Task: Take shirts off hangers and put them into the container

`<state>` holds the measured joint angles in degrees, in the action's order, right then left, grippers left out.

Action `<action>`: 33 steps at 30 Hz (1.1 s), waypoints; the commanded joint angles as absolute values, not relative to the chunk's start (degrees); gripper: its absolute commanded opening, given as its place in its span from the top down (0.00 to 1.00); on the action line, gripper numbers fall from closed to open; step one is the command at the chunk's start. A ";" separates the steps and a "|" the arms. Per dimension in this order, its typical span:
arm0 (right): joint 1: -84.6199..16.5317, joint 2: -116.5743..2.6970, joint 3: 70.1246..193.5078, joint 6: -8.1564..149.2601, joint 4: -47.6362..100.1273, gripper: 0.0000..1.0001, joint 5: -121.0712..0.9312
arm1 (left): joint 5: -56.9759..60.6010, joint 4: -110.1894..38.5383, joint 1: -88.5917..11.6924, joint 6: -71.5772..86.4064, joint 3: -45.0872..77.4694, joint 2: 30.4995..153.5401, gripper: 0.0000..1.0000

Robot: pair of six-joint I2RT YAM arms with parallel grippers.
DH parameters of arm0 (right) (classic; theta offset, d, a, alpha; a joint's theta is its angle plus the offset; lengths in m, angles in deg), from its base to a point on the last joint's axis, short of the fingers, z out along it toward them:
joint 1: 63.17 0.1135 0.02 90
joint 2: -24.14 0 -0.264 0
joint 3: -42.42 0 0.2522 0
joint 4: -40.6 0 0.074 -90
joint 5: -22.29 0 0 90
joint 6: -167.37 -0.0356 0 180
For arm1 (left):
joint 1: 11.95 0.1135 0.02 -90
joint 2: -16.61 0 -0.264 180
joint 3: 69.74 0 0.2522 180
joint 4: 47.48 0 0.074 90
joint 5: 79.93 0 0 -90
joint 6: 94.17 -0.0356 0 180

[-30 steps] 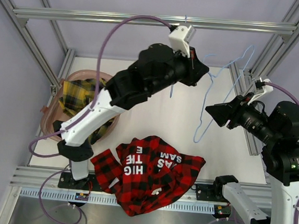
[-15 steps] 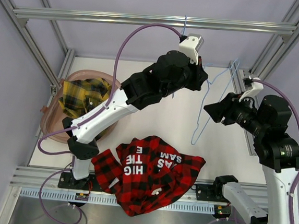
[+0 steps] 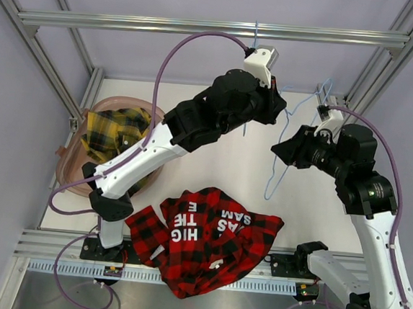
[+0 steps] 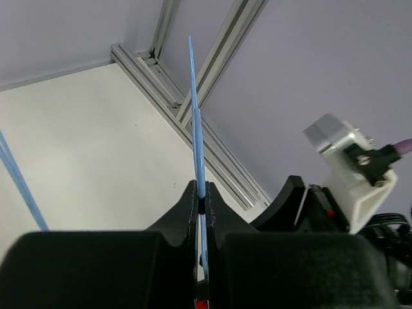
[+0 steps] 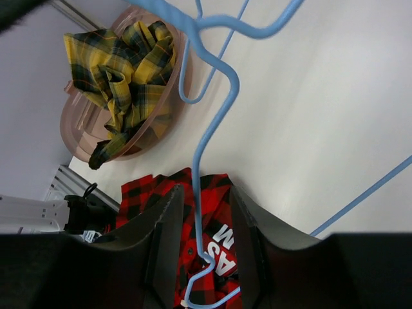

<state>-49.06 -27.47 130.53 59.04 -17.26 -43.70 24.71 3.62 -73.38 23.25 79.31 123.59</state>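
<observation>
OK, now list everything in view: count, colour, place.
yellow shirt: 1, yellow-and-black plaid, bunched in the tub
red shirt: 1, red-and-black plaid with white letters, at the table's near edge
tub: 1, translucent pinkish-brown, left side of the table
hangers: 2, light blue; one up at the rear rail, one in mid-air right of centre
table: 1, white
frame: silver rails around the table
left gripper: 1, black, shut on the mid-air hanger's wire
right gripper: 1, black, open, a hanger wire running between its fingers
</observation>
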 commanded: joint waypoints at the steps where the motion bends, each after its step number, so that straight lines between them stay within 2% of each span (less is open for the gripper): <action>1: -46.57 -27.01 128.79 56.98 -13.07 0.59 -46.35 | 24.49 -0.50 -72.42 22.99 78.76 119.01 1.00; 5: -42.88 -26.66 127.20 56.01 -13.06 0.65 -48.80 | 23.61 -1.20 -71.45 23.34 76.48 117.69 1.00; 11: -41.20 -22.79 125.70 55.66 -14.38 0.64 -52.07 | 23.26 -0.85 -70.40 22.82 76.47 117.07 1.00; 13: -41.20 -22.62 125.53 55.83 -14.90 0.68 -51.63 | 22.91 -1.11 -70.05 22.90 76.03 116.72 1.00; 14: -41.20 -22.70 125.44 55.75 -15.17 0.75 -51.71 | 22.82 -1.20 -70.05 22.99 75.95 116.72 1.00; 16: -41.20 -22.62 125.09 55.75 -15.00 1.00 -51.54 | 22.64 -1.20 -70.05 22.99 75.86 116.63 1.00; 29: -41.20 -23.06 124.74 55.13 -11.66 1.00 -48.55 | 22.82 -1.47 -70.05 23.17 73.31 115.14 0.99; 31: -41.20 -22.44 124.39 54.17 -10.69 1.00 -47.77 | 22.99 -1.38 -70.05 23.17 72.79 114.70 0.80; 32: -41.20 -22.27 124.30 53.90 -10.51 1.00 -47.50 | 22.73 -1.73 -70.05 23.26 71.82 114.35 0.60; 33: -41.20 -22.35 124.38 53.64 -10.86 1.00 -47.41 | 21.69 -2.34 -70.05 23.17 71.29 113.57 0.52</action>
<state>-41.43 -22.95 124.39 54.89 -13.96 -48.18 23.00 1.94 -70.12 23.36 71.94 117.47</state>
